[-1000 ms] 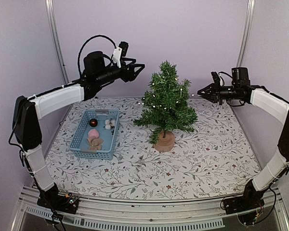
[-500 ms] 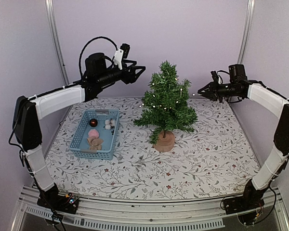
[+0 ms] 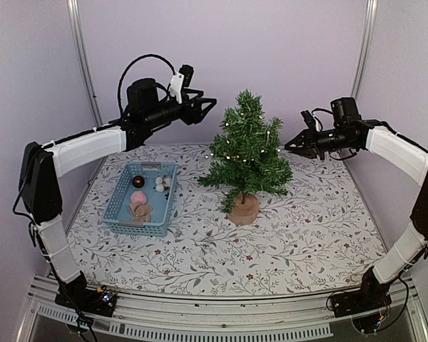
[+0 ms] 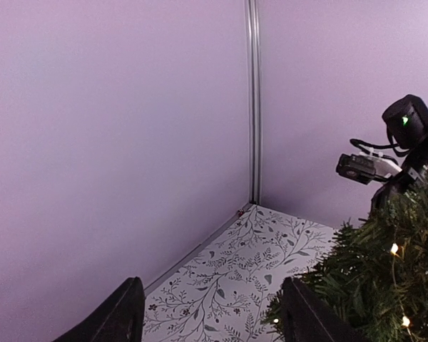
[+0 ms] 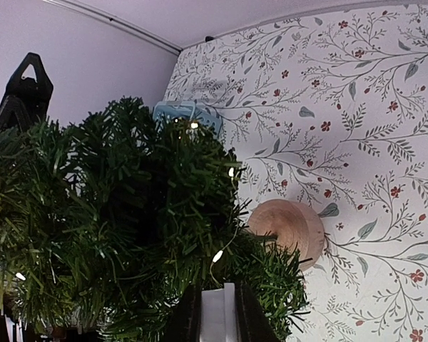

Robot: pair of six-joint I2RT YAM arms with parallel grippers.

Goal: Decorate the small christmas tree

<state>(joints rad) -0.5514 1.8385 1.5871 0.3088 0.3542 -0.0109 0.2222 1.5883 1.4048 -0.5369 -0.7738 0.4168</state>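
Note:
The small christmas tree (image 3: 246, 153) stands mid-table on its round wooden base (image 3: 243, 209); a thin string of warm lights (image 3: 229, 140) is draped over its upper branches. My right gripper (image 3: 287, 146) is at the tree's right side. In the right wrist view it (image 5: 219, 310) is shut on a flat white piece (image 5: 218, 315) at the end of the light wire (image 5: 217, 255), against the branches (image 5: 128, 228). My left gripper (image 3: 208, 105) is open and empty, in the air left of the treetop; in the left wrist view it (image 4: 210, 303) has the branches (image 4: 385, 285) to its right.
A blue basket (image 3: 141, 196) left of the tree holds a dark red ball, a pink ball, white pompoms and a tan star ornament. Purple walls close in the back and both sides. The right arm's wrist (image 4: 385, 160) shows beyond the tree.
My right gripper has moved left and slightly down, up to the tree's right branches. My left gripper has hardly moved.

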